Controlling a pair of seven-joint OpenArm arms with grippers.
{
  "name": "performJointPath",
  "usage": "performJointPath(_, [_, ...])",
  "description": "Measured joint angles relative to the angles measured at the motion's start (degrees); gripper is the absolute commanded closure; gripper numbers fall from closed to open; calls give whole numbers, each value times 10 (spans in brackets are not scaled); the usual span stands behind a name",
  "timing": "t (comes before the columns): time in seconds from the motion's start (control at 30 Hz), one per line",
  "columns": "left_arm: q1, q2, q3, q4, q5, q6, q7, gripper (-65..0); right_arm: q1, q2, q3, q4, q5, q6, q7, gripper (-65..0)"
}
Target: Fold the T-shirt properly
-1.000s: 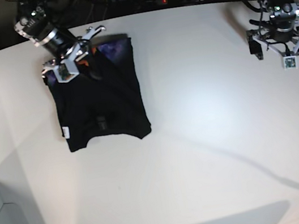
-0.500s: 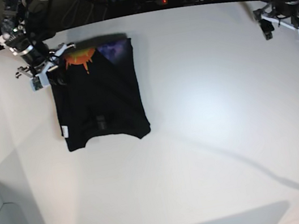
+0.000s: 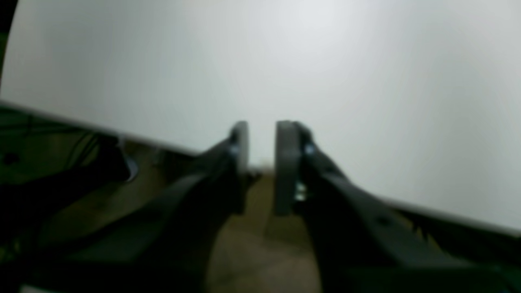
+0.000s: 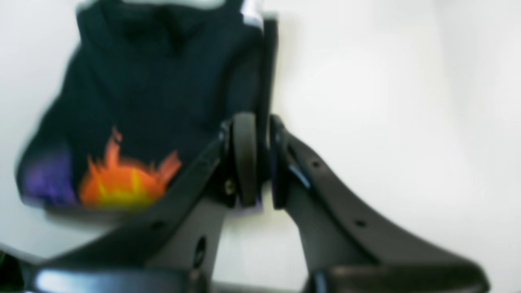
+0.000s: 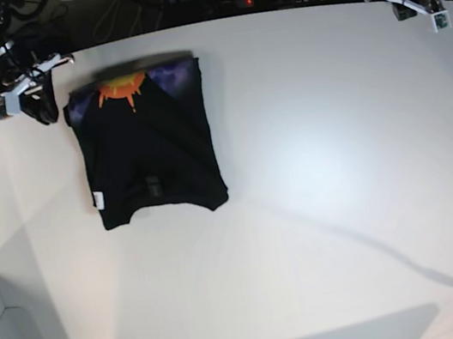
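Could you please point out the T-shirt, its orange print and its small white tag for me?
T-shirt (image 5: 149,148): base view, on the middle of the black cloth.
orange print (image 5: 118,89): base view, on the orange patch at the shirt's far edge.
white tag (image 5: 99,199): base view, on the small tag at the shirt's left edge.

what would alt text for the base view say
A black T-shirt, folded into a rough rectangle with an orange-and-purple print at its far edge and a small white tag at its left edge, lies on a white table. The right gripper sits just left of it, and the left gripper is at the far right corner.
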Motion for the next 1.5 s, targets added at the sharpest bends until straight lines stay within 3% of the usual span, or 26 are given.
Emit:
performJointPath(0.13, [49,43,1,16,-3,-1,-2,-2,-69,0,27,0,0,0,0,-48])
performJointPath(0.23, [92,54,4,15,0,-2,-4,0,-121,-5,42,0,-1,0,3,-48])
performJointPath(0.4, [112,47,7,1,5,-2,-11,0,-185,-20,36,-13,0,-1,8,-47])
performJointPath(0.5, [108,16,47,-66,3,-1,-10,0,-187,-16,10,-68,-14,-1,9,-47])
performJointPath(0.6, [97,-17,107,-150,10,5,-47,0,-147,-6,-4,-153,-75,-1,8,-47])
performJointPath(0.8, [80,-64,228,-325,20,6,-250,0,-67,8,-9,-328,-148,-1,18,-26])
performJointPath(1.0, [10,-59,249,-529,107,3,-359,0,-19,27,-6,-477,-196,-1,113,-22])
performJointPath(1.17, [-88,-59,250,-688,108,6,-417,0,76,39,-6,-640,-265,-1,180,-18])
performJointPath(1.37, [-177,-65,334,-832,111,6,-457,0,175,64,-6,-837,-343,-3,260,0])
performJointPath(1.5, [-232,-57,374,-912,110,8,-468,0,210,74,-55,-908,-376,-77,346,0])
